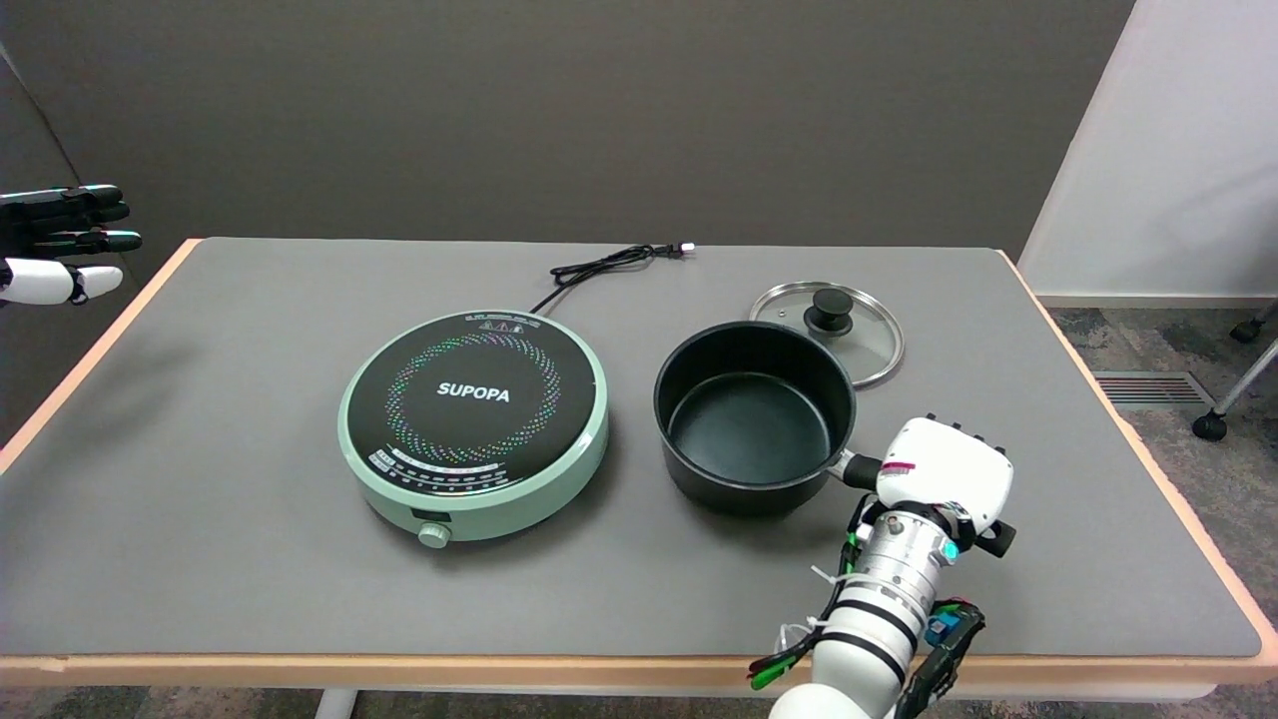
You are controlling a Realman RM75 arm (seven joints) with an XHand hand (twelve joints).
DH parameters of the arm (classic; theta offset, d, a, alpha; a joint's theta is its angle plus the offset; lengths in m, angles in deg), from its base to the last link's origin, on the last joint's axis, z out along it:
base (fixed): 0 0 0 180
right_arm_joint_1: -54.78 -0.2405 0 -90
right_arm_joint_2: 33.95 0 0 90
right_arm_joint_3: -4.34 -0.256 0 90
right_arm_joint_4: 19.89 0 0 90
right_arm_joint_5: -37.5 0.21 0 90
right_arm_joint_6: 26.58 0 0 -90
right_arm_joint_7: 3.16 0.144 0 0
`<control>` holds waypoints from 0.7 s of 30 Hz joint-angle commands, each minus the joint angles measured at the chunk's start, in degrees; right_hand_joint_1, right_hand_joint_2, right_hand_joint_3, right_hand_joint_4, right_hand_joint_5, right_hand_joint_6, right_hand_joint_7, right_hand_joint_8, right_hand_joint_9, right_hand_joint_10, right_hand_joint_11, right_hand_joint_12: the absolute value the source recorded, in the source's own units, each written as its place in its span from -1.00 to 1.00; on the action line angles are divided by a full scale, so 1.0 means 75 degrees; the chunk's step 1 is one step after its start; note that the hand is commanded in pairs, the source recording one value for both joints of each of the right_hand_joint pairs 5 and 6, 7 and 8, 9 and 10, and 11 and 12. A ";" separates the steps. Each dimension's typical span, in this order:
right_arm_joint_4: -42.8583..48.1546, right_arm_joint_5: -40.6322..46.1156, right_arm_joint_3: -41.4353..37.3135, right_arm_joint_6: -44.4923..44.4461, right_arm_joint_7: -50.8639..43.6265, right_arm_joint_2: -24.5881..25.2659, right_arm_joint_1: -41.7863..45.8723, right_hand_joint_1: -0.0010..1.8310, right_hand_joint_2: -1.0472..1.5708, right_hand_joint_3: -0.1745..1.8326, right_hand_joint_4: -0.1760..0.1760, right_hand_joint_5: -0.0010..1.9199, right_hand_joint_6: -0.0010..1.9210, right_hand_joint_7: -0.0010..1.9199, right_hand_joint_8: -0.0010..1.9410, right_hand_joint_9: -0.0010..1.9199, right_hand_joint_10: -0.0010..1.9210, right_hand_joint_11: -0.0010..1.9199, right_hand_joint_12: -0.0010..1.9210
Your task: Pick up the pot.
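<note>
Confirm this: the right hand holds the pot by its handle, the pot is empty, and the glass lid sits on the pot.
Not quite. The head view shows the lid lying on the table behind the pot, not on it. The rest stands: the right hand holds the pot by its handle, and the pot is empty.

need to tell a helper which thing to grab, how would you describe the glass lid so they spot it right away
On the grey table, look right of the round green cooktop to the black pot. Just behind the pot lies the glass lid, flat on the table. It is the only see-through item, with a metal rim and black knob.
</note>
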 commanded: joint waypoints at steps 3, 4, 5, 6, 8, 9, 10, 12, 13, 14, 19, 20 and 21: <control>0.0100 0.0047 -0.0172 -0.0017 0.0059 -0.0047 -0.0015 0.34 0.30 -0.01 -0.27 0.94 0.94 0.94 0.92 0.94 0.94 0.94 0.94; 0.0100 0.0047 -0.0186 -0.0017 0.0093 -0.0047 -0.0015 0.31 0.37 0.02 -0.28 0.94 0.94 0.94 0.92 0.94 0.94 0.94 0.94; 0.0100 0.0047 -0.0215 -0.0010 0.0144 -0.0047 -0.0019 0.27 0.44 0.03 -0.29 0.94 0.94 0.94 0.92 0.94 0.94 0.94 0.94; 0.0100 0.0047 -0.0250 0.0008 0.0159 -0.0047 -0.0026 0.24 0.50 0.02 -0.29 0.94 0.94 0.94 0.92 0.94 0.94 0.94 0.94; 0.0100 0.0047 -0.0314 0.0015 0.0255 -0.0055 -0.0026 0.18 0.58 -0.01 -0.31 0.95 0.95 0.95 0.93 0.95 0.95 0.95 0.95; 0.0100 0.0047 -0.0332 0.0015 0.0293 -0.0069 -0.0026 0.12 0.66 -0.06 -0.32 0.95 0.95 0.95 0.93 0.95 0.95 0.95 0.95; 0.0100 0.0047 -0.0346 0.0015 0.0315 -0.0069 -0.0026 0.07 0.72 -0.11 -0.35 0.96 0.96 0.96 0.94 0.96 0.96 0.96 0.96; 0.0100 0.0047 -0.0371 0.0015 0.0396 -0.0079 -0.0026 0.02 0.56 0.29 -0.37 0.97 0.97 0.97 0.95 0.97 0.97 0.97 0.97; 0.0092 0.0043 -0.0371 0.0003 0.0440 -0.0083 -0.0026 0.01 0.46 0.40 -0.34 0.98 0.97 0.98 0.95 0.98 0.97 0.98 0.97; 0.0075 0.0036 -0.0371 -0.0017 0.0492 -0.0090 -0.0026 -0.03 0.43 0.39 -0.33 0.98 0.98 0.98 0.96 0.98 0.98 0.98 0.98; 0.0004 0.0065 -0.0371 -0.0060 0.0698 -0.0101 -0.0015 -0.17 0.69 -0.06 -0.22 1.00 1.00 1.00 0.98 1.00 1.00 1.00 1.00; 0.0004 0.0091 -0.0371 -0.0060 0.0705 -0.0101 -0.0015 -0.18 0.78 -0.15 -0.23 1.00 1.00 1.00 0.98 1.00 1.00 1.00 1.00; 0.0012 0.0123 -0.0371 -0.0060 0.0709 -0.0113 -0.0015 -0.18 0.84 -0.21 -0.24 1.00 1.00 1.00 0.98 1.00 1.00 1.00 1.00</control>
